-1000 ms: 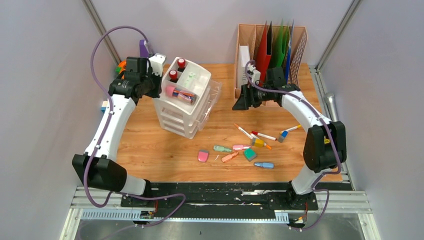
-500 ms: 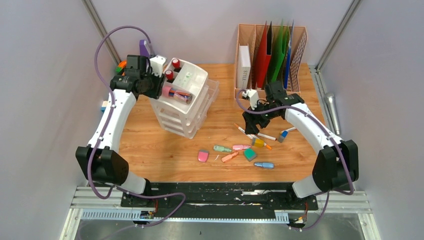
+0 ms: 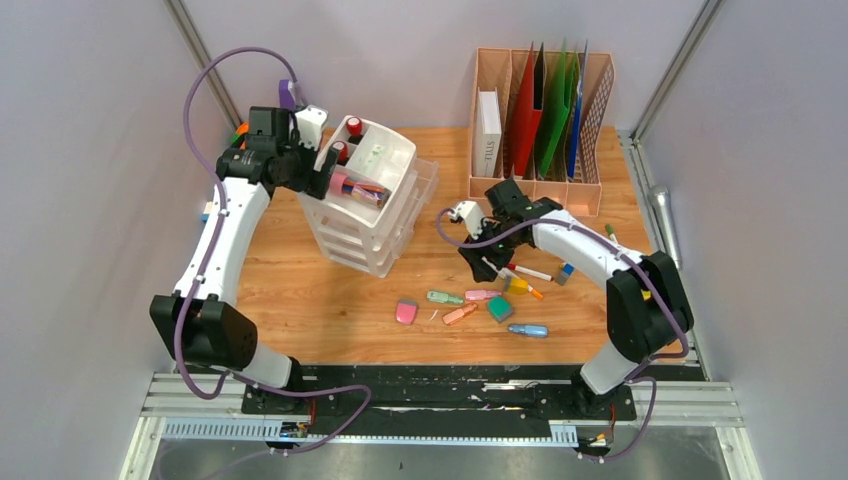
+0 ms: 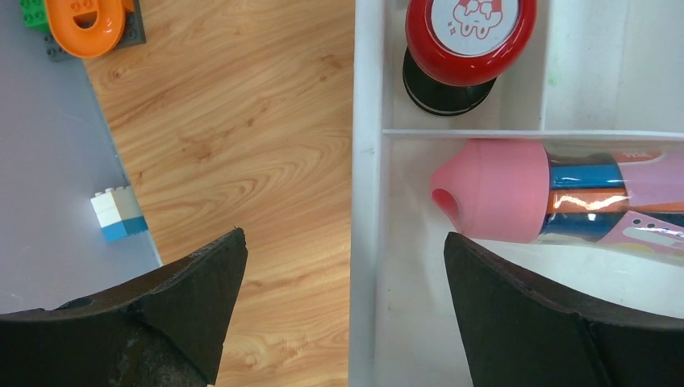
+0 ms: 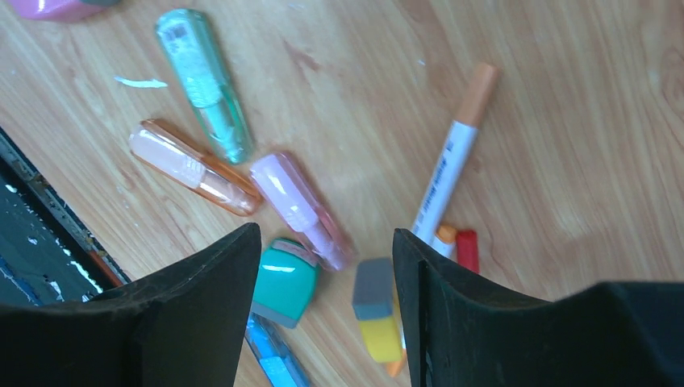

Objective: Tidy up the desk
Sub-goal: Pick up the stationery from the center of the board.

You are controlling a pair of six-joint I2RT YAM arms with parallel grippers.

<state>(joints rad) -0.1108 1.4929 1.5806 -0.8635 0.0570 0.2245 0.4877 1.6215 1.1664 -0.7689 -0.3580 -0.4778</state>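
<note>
Now done w/ the pencil tube point(image 4: 492, 189): goes from near-closed a sec ago to wide apart on the left fingers point(image 4: 343, 242), w/ nothing between, straddling the side wall of the top tray point(image 4: 367, 121). Leaves the tube lying flat in the tray's long compartment, one slot over from the red-capped bottle point(image 4: 470, 32). Counts as one item put away, prob.

Swings the right fingers point(image 5: 327, 234) meanwhile from the file rack point(image 3: 535, 195) at the back down over the loose bits. Holds them at a medium gap, empty, a bit narrower than a sec ago. Looks like lining up the next pick, approx. above the pink case point(image 5: 298, 205) & the marker point(image 5: 448, 169). Leaves most of the scatter yet to clear, right of the drawer unit point(image 3: 365, 245).

Reads the desk point(image 3: 300, 290) as smooth light wood-grain planks under both arms, between grey walls. Takes the tube for stiff clear plastic w/ a rounded pink cap: round, so may roll, but boxed in by tray walls. Sees tray & drawers as glossy white/see-thru plastic. Finds the green case point(image 5: 202, 81), orange case point(image 5: 189, 165) & pink case slim, rounded, translucent, and the teal block point(image 5: 286, 282) chunky w/ soft corners. Judges the marker thin, low, slippery, prob. needing a narrow pinch across the barrel.
</note>
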